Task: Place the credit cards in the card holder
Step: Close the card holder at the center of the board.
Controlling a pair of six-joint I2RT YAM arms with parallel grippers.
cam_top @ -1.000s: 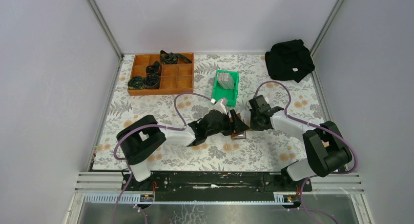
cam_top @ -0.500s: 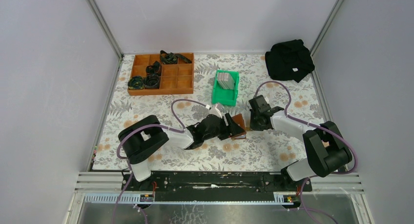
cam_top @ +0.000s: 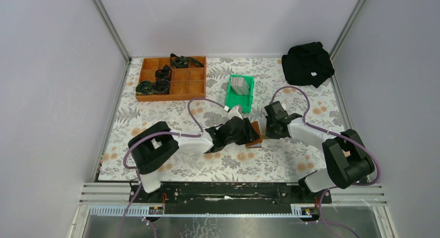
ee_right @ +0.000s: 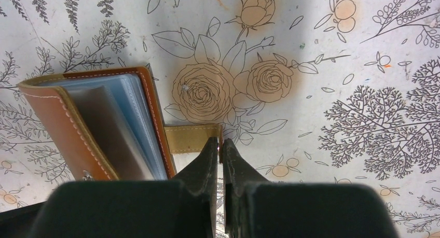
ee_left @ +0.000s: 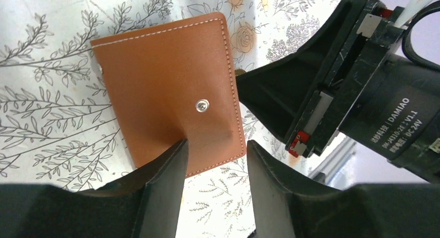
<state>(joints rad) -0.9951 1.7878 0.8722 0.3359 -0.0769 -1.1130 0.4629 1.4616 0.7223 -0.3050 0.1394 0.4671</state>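
The card holder point(ee_left: 166, 87) is a brown leather wallet with a metal snap, lying on the flowered cloth; it also shows in the top view point(cam_top: 255, 136). In the right wrist view it point(ee_right: 57, 124) gapes partly open, showing clear inner sleeves. My left gripper point(ee_left: 215, 151) is open, hovering over the holder's near edge; its left finger overlaps the leather. My right gripper point(ee_right: 220, 143) is shut on the holder's snap tab point(ee_right: 189, 138). The grey credit cards point(cam_top: 238, 84) stand as a stack in the green bin point(cam_top: 249, 94).
A wooden compartment tray point(cam_top: 182, 87) with black coiled items stands at the back left. A black cloth bundle point(cam_top: 307, 63) lies at the back right. The two grippers point(cam_top: 248, 131) point(cam_top: 265, 133) are close together mid-table, with the right gripper's body point(ee_left: 332, 87) just beyond the holder.
My left gripper has come down over the card holder. The holder's cover, raised half a second ago, lies lower now. The right gripper has stayed in place.
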